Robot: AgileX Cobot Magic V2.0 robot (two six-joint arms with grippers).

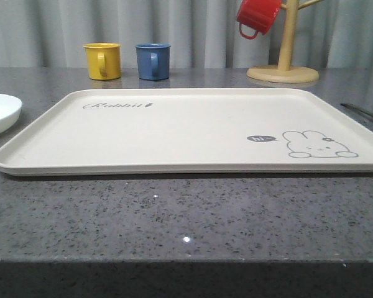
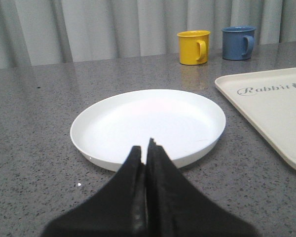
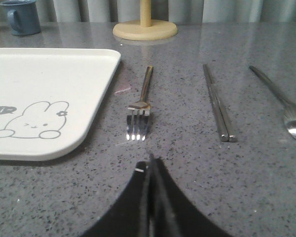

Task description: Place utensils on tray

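Note:
The cream tray [image 1: 174, 133] with grey "Rabbit" lettering and a rabbit drawing lies bare in the middle of the grey table. Left of it sits the round white plate [image 2: 148, 123], also seen at the front view's left edge as the plate [image 1: 0, 112]. My left gripper [image 2: 145, 148] is shut, empty, its tips just before the plate's near rim. Right of the tray [image 3: 44, 98] lie the fork [image 3: 140, 106], the pair of chopsticks [image 3: 218, 103] and the spoon [image 3: 286, 111], side by side. My right gripper [image 3: 150, 165] is shut and empty, just short of the fork's tines.
A yellow mug [image 1: 103, 60] and a blue mug [image 1: 153, 61] stand behind the tray. At the back right stands a wooden mug tree [image 1: 283, 62] with a red mug [image 1: 257, 15] hanging on it. The table's front edge [image 1: 186, 261] runs close below the tray.

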